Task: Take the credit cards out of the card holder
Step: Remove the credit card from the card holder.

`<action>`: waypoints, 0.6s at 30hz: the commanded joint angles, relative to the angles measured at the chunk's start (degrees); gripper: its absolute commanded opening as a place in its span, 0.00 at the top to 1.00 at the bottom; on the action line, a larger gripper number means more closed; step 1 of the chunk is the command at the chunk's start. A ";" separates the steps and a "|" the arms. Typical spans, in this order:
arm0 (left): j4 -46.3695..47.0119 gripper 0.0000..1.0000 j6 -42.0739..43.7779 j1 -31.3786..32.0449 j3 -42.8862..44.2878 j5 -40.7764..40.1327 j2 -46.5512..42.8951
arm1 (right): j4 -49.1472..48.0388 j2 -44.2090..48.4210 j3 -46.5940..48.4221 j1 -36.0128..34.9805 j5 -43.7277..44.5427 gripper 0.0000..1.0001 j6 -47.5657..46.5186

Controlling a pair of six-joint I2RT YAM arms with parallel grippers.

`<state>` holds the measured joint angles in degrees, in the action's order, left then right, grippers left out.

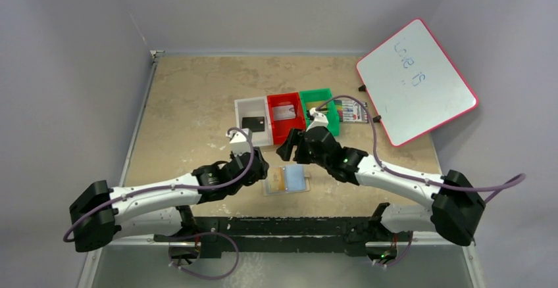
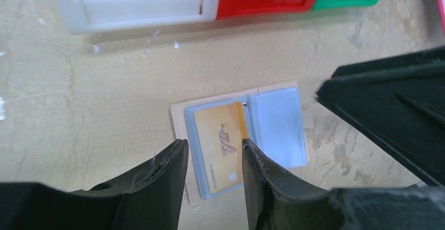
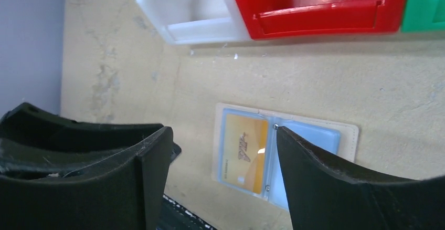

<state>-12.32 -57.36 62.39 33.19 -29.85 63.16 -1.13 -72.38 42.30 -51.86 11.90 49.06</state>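
The tan card holder (image 1: 300,190) lies open and flat on the table near the front, between the two arms. A gold card (image 1: 279,179) sits in its left light-blue pocket; the right pocket looks empty. My left gripper (image 1: 260,168) is open and empty, just left of the holder. In the left wrist view its fingers (image 2: 212,146) hover over the gold card (image 2: 220,135) and holder (image 2: 278,130). My right gripper (image 1: 289,147) is open and empty, just behind the holder. The right wrist view (image 3: 223,131) shows the card (image 3: 244,151) and holder (image 3: 349,133) below it.
Behind the holder stand a white bin (image 1: 245,108) with a black card, a red bin (image 1: 274,125) with a pale card, and a green bin (image 1: 331,117). A striped marker pack (image 1: 353,110) and a red-framed whiteboard (image 1: 414,81) lie at the back right.
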 commanded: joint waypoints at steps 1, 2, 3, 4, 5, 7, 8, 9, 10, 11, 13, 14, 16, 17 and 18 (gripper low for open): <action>-1.80 0.56 -4.01 0.23 -2.47 -8.21 -7.05 | -8.05 3.48 -4.54 -0.35 -0.47 0.24 1.22; -2.50 0.54 -4.33 0.27 -2.80 -9.30 -8.40 | -9.06 4.00 -5.38 -0.32 0.45 0.23 1.50; -3.10 0.51 -4.51 0.20 -3.28 -10.41 -9.75 | -10.38 4.65 -6.11 -0.35 2.65 0.22 1.88; -3.65 0.47 -4.69 0.27 -3.65 -11.49 -11.03 | -12.81 5.60 -7.32 -0.31 4.62 0.19 1.16; -4.74 0.40 -5.76 0.20 -3.91 -13.14 -12.06 | -15.69 6.95 -9.05 -0.29 4.20 0.17 0.52; -10.01 0.25 -12.18 0.22 -3.57 -18.82 -13.72 | -19.56 8.83 -12.58 -0.24 0.79 0.14 1.25; -13.67 0.18 -17.62 0.21 -3.11 -21.91 -14.28 | -19.83 9.46 -13.69 -0.09 0.07 0.08 1.69; -18.19 0.05 -22.33 0.25 -2.44 -23.96 -14.69 | -19.48 9.90 -14.31 -0.04 -0.41 0.04 2.54; -20.39 0.01 -23.13 0.22 -2.01 -24.96 -15.13 | -19.86 10.00 -15.00 -0.04 -0.99 0.02 3.06; -20.11 0.00 -20.08 0.25 -1.84 -25.18 -15.72 | -20.77 10.13 -15.72 -0.06 -1.92 0.02 2.98; -21.32 0.00 -19.54 0.26 -1.41 -25.61 -16.51 | -21.81 10.09 -17.39 -0.08 -2.85 0.03 4.56; -21.50 0.00 -19.59 0.20 -1.48 -25.41 -16.99 | -23.22 10.07 -18.40 -0.06 -3.61 0.03 5.30; -20.42 0.00 -17.91 0.23 -1.79 -23.99 -17.80 | -26.45 9.60 -20.14 -0.05 -5.41 0.03 6.39; -20.46 0.00 -17.92 0.20 -2.00 -23.33 -18.13 | -27.48 9.03 -20.64 -0.08 -6.34 0.03 6.90; -20.14 0.00 -17.75 0.27 -2.30 -22.52 -18.50 | -28.41 8.41 -20.94 -0.09 -7.34 0.04 7.33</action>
<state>-31.31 -74.06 62.39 29.67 -51.11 46.35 -21.50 -63.33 22.83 -52.01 8.51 53.45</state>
